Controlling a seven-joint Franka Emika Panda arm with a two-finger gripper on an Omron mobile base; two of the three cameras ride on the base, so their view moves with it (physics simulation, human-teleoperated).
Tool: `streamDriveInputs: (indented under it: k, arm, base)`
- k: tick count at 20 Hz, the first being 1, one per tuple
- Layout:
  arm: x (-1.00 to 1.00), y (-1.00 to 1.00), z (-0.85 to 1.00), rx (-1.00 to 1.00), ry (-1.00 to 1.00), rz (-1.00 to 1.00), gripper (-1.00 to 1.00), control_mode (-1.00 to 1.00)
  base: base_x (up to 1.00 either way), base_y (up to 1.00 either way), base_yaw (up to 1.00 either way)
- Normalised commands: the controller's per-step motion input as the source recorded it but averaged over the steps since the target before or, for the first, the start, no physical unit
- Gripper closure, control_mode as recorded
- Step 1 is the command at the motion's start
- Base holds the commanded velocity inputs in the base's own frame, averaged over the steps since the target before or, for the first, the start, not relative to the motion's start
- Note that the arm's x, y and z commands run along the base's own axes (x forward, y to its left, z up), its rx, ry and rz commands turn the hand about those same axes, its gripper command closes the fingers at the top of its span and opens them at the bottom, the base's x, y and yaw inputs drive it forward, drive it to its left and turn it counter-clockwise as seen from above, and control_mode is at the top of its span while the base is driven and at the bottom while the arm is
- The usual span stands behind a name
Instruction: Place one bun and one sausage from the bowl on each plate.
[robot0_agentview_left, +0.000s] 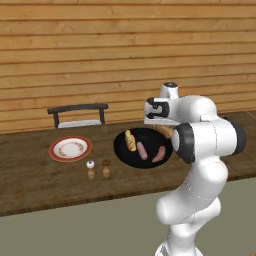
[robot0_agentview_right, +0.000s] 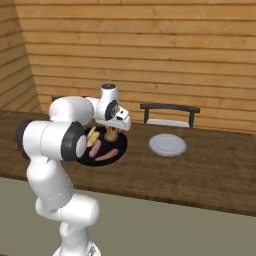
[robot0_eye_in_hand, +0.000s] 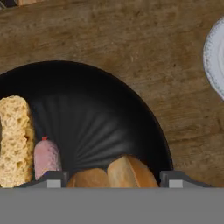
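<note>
The black bowl (robot0_agentview_left: 145, 161) (robot0_agentview_right: 118, 148) (robot0_eye_in_hand: 100, 109) sits mid-table. It holds a long bun (robot0_agentview_left: 130, 140) (robot0_agentview_right: 92, 136) (robot0_eye_in_hand: 15, 140), two sausages (robot0_agentview_left: 142, 150) (robot0_agentview_left: 159, 154) (robot0_agentview_right: 95, 147) (robot0_agentview_right: 106, 155), one of them also in the hand view (robot0_eye_in_hand: 47, 157), and a rounder bun (robot0_agentview_left: 165, 131) (robot0_agentview_right: 111, 134) (robot0_eye_in_hand: 113, 173). My gripper (robot0_agentview_left: 161, 123) (robot0_agentview_right: 113, 128) (robot0_eye_in_hand: 113, 180) holds the rounder bun, with a fingertip (robot0_eye_in_hand: 52, 179) on each side against the bread. The red-rimmed plate (robot0_agentview_left: 70, 148) lies to the left. A pale plate (robot0_agentview_right: 167, 144) (robot0_eye_in_hand: 215, 57) lies to the right.
Salt and pepper shakers (robot0_agentview_left: 90, 170) (robot0_agentview_left: 106, 168) stand between the red-rimmed plate and the bowl, nearer the table's front edge. A dark chair (robot0_agentview_left: 78, 115) (robot0_agentview_right: 169, 114) is pushed in at the far side. A wooden wall runs behind.
</note>
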Motion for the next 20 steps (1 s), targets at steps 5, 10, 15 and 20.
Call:
streamDriveInputs:
  k: [5, 10, 15, 20]
  arm:
    - [0.0, -1.0, 0.02, 0.0, 0.06, -0.13, 1.0, -1.0]
    - [0.06, -0.94, -0.12, 0.0, 0.03, -0.11, 1.0, -1.0]
    - [0.21, -0.83, -0.36, 0.0, 0.0, -0.11, 1.0, -1.0]
    - [0.4, -0.69, -0.39, 0.0, 0.0, -0.02, 1.0, -1.0]
  base:
    - [0.0, 0.0, 0.0]
    - [0.0, 0.0, 0.0]
    - [0.0, 0.0, 0.0]
    - [0.0, 0.0, 0.0]
